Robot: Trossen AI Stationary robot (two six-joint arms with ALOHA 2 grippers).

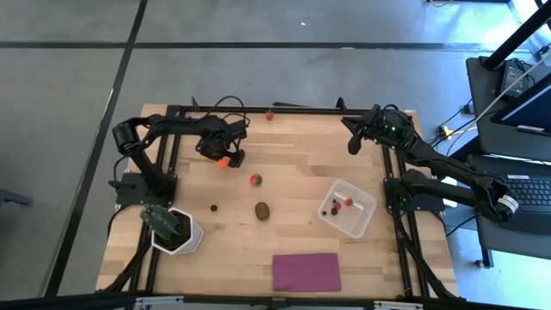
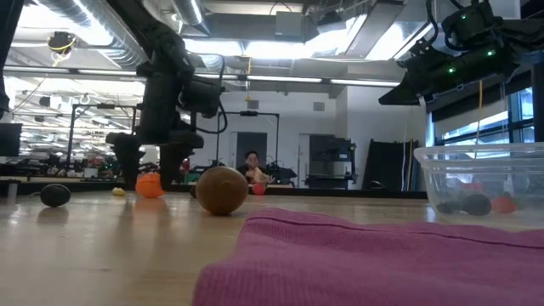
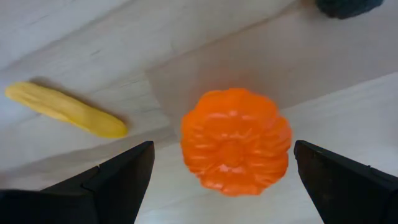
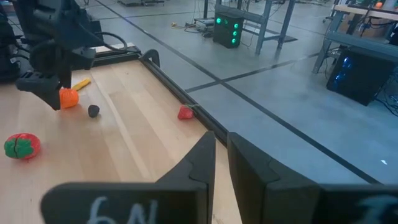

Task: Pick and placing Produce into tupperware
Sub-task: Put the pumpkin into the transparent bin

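L end effector (image 1: 225, 161): open, fingers either side of orange ball (image 1: 223, 162) on tabletop (image 1: 301, 146)
R end effector (image 1: 353, 142): closed, empty, raised by far edge
Tub (image 1: 347, 207): holds few pcs

Bright, even overhead light washes the wooden table (image 1: 293, 172) from above, shadows short and soft under each small piece. At table height, ceiling lights (image 2: 280, 42) glare white and blow out, and the window (image 2: 489, 127) behind glows, leaving the arms as dark silhouettes. The pink cloth (image 2: 382, 263) up close is blurred, and the far room is hazy. At the left wrist, the orange ball (image 3: 236, 142) is sharp and casts a faint shadow; the fingers (image 3: 106, 186) are soft, dark shapes.
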